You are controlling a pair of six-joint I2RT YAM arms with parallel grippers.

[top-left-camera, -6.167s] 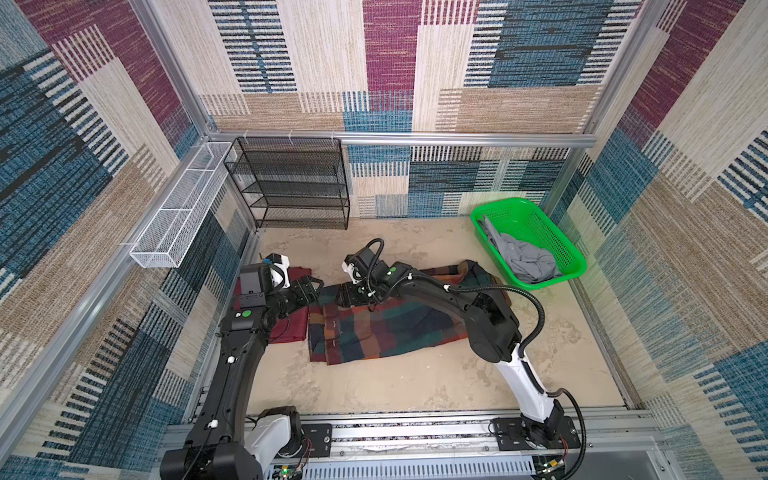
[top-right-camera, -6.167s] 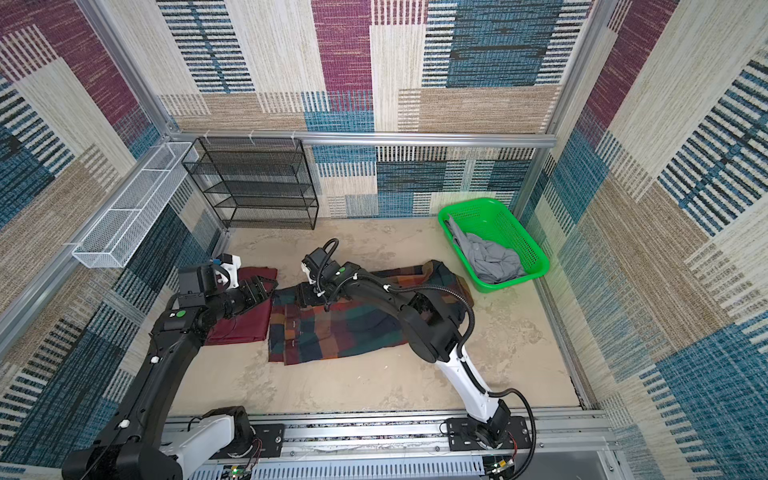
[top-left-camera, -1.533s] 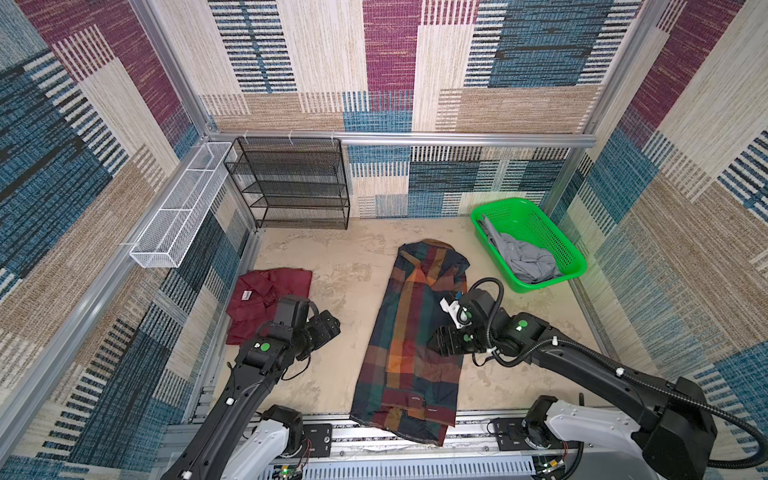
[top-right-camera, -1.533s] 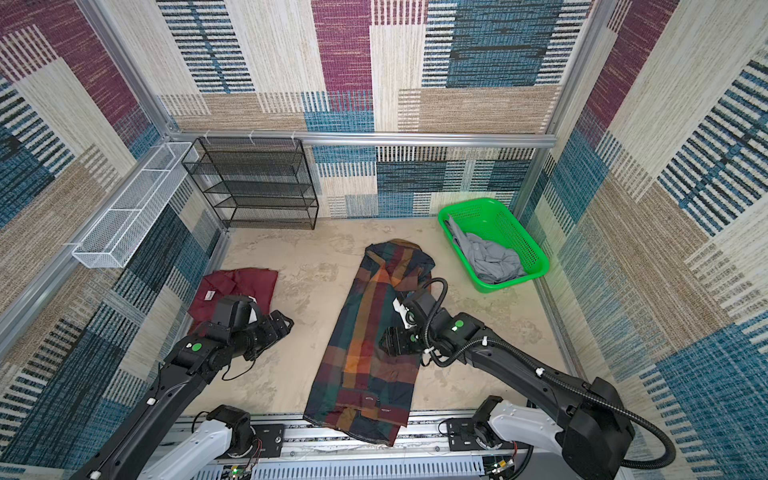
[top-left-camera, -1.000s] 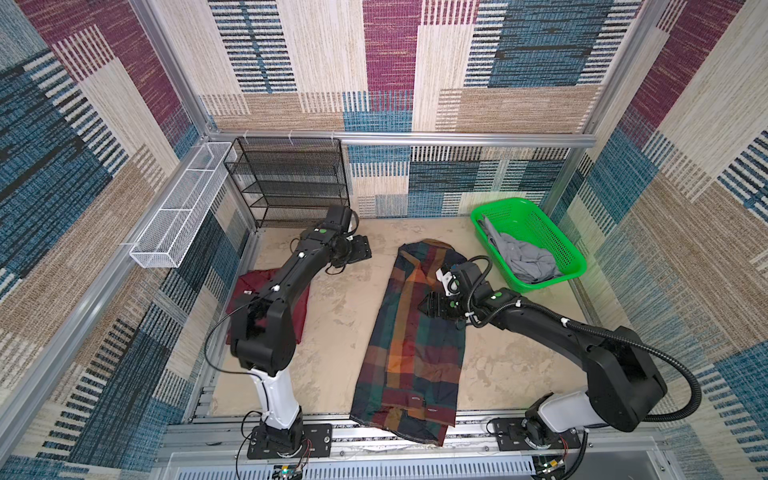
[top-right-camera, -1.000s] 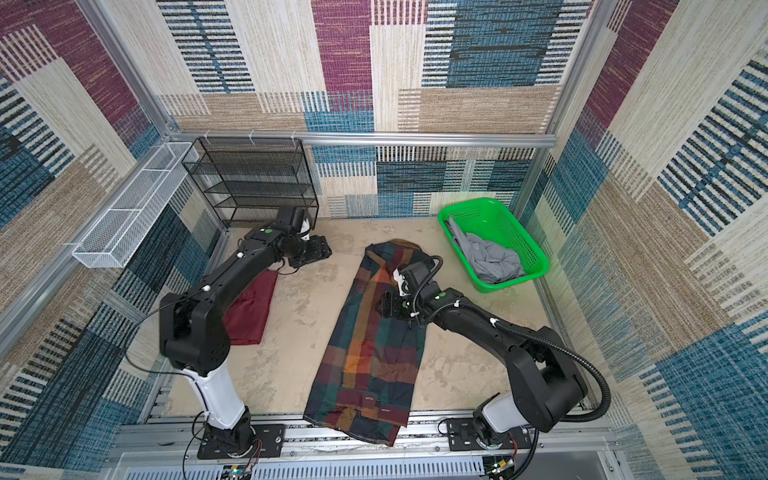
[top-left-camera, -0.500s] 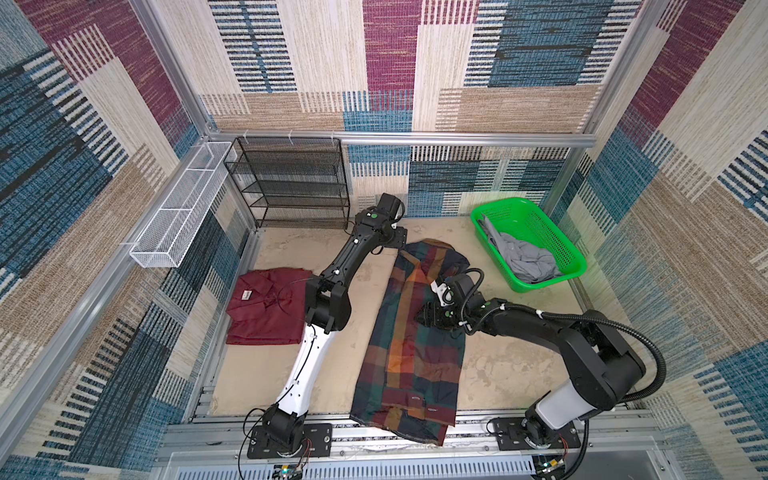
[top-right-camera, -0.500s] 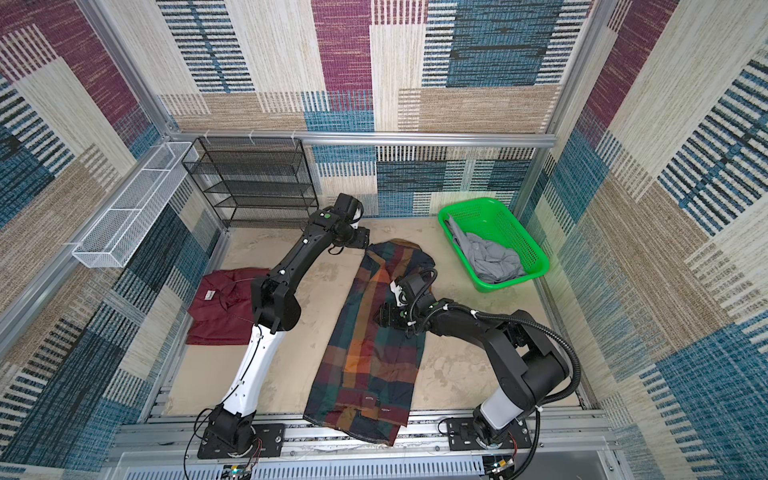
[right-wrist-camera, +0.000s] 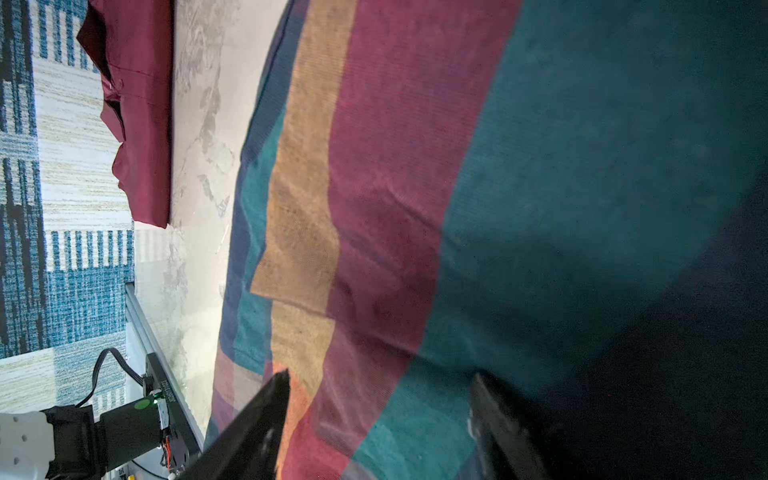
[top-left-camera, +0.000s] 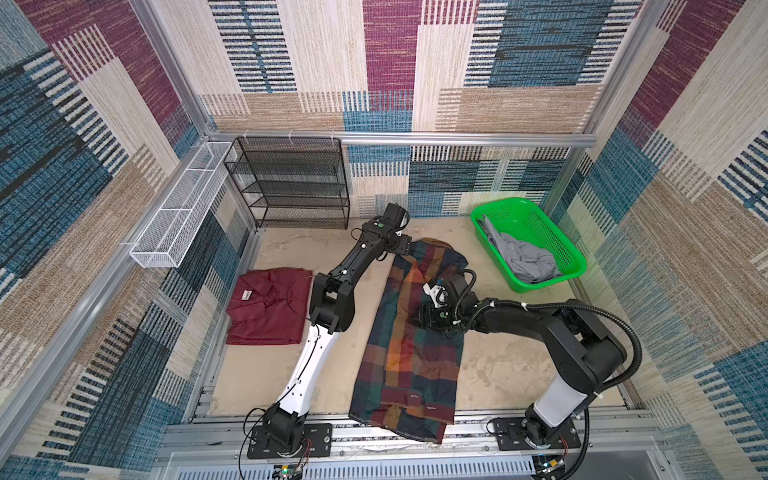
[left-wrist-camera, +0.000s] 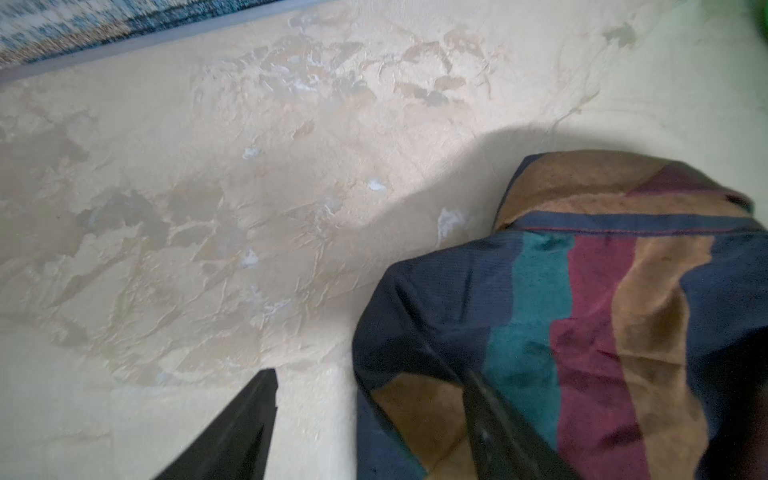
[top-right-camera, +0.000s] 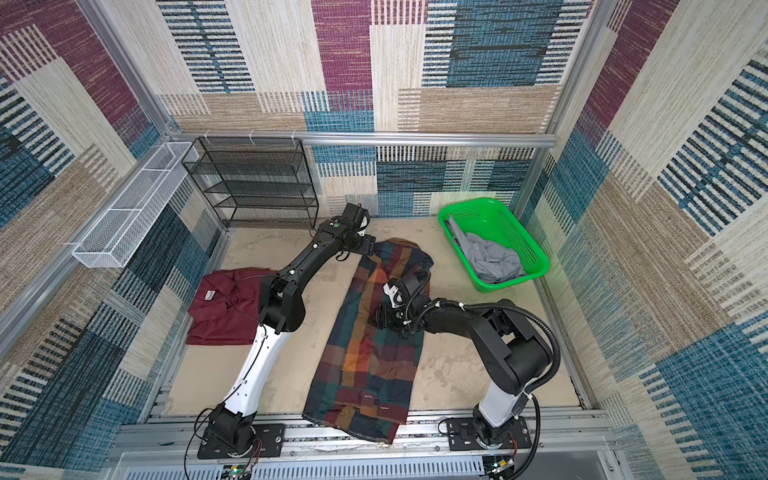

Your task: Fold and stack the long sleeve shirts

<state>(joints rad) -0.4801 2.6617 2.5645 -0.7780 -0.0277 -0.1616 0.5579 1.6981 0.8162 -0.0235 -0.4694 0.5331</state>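
Lying in green basket (top-left-camera: 555,243): grey shirt (top-left-camera: 524,259)

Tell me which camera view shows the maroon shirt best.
Both top views: the maroon shirt lies folded, collar and white label visible, one edge hidden behind the left arm. The right wrist view catches only a strip of the shirt; the left wrist view shows none.

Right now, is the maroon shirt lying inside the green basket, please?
No, the maroon shirt lies folded at the left, far from the green basket, which holds a grey shirt.
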